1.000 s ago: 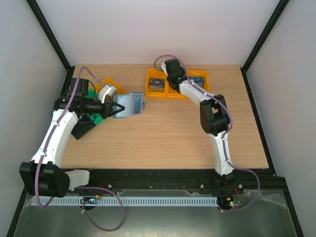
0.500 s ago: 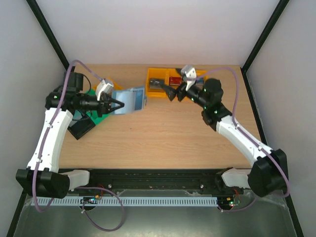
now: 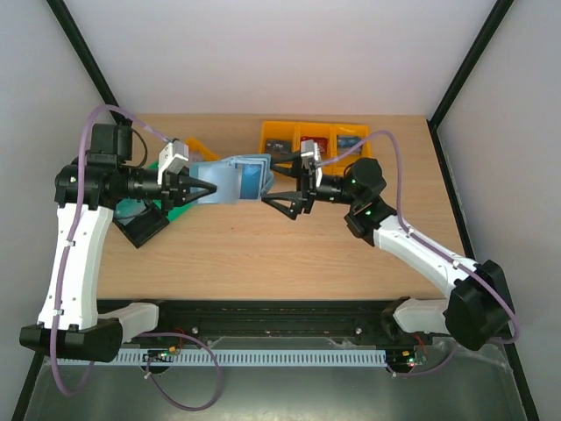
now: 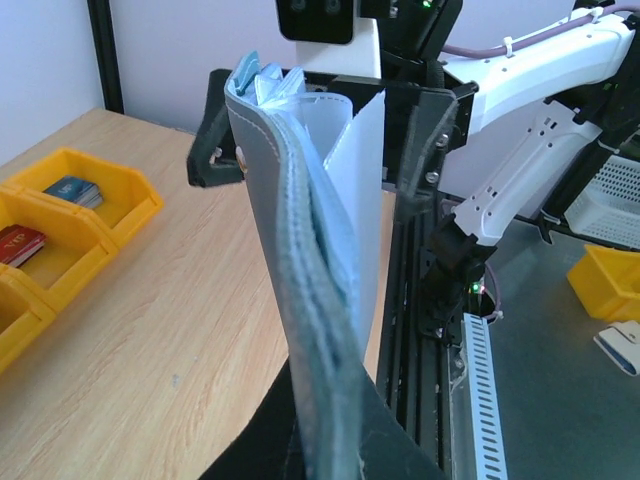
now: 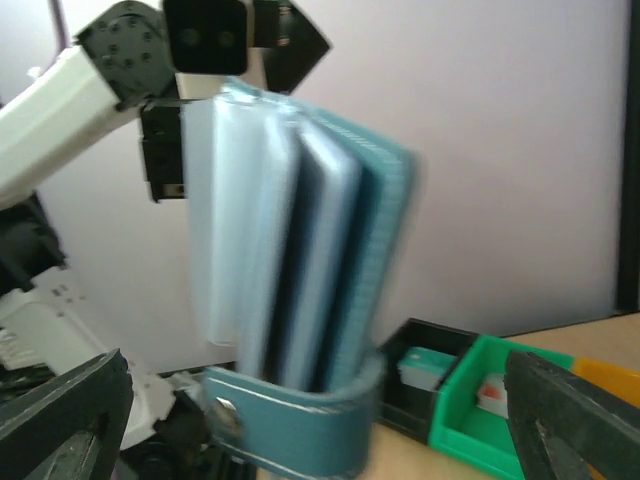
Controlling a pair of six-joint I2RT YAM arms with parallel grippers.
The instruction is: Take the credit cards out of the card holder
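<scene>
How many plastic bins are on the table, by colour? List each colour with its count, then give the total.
Orange bins: 4
Green bin: 1
Black bin: 1
Total: 6

We see the teal-blue card holder (image 3: 230, 180) lifted clear of the table (image 3: 307, 237) and open like a book. Its pale blue-grey pockets (image 5: 235, 240) are fanned apart, and its snap tab (image 5: 290, 430) wraps across one end. Credit cards (image 4: 72, 190) lie in the yellow bins (image 4: 135, 200), blue in one, red in the next.
</scene>
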